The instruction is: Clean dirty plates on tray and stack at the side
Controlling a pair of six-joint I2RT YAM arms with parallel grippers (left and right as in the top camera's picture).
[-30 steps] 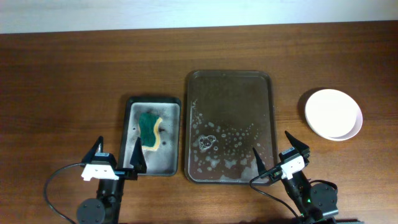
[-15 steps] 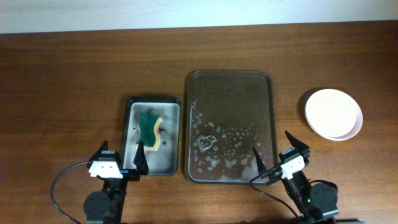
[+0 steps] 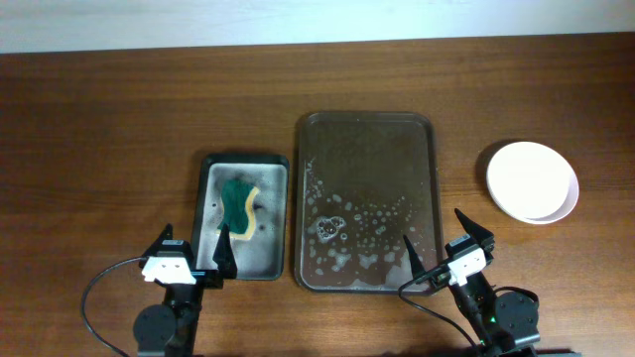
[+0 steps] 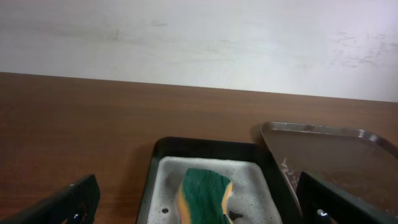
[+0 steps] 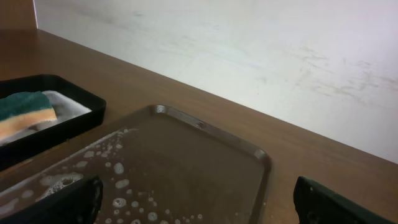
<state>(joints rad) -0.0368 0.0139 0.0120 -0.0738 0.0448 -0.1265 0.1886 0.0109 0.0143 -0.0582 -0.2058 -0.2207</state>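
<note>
A brown wooden worktop [image 3: 119, 109] runs to a white wall along its far edge. Bare wood fills the far-left corner and most of the left side, and a band of it runs along the far edge behind everything. A narrower strip of bare wood separates the tray [image 3: 367, 149] from the plates [image 3: 532, 181].

The tray sits a little right of the middle with its long sides pointing from the near edge to the far edge. Its near half is flecked with soap suds. Just beside its left rim, with only a thin gap, lies a smaller dark sponge tray [image 3: 209, 188]. This holds foamy water and a green and yellow sponge [image 3: 238, 203].

The plates stand on the worktop towards the right edge, well apart from the tray. From above they show one plain white face, so the number in the stack cannot be told.

Both arms are at the near edge. The left gripper [image 3: 193, 248] is spread wide and grips nothing. One finger is over bare wood, and the other is over the foamy floor of the sponge tray, though whether it touches the near rim cannot be told. In the left wrist view the fingers sit at the two lower corners, with the sponge between and beyond them.

The right gripper [image 3: 440, 241] is likewise wide apart with nothing held. It sits at the near right corner of the tray, with one finger over the sudsy floor and the other over the wood outside the rim.
</note>
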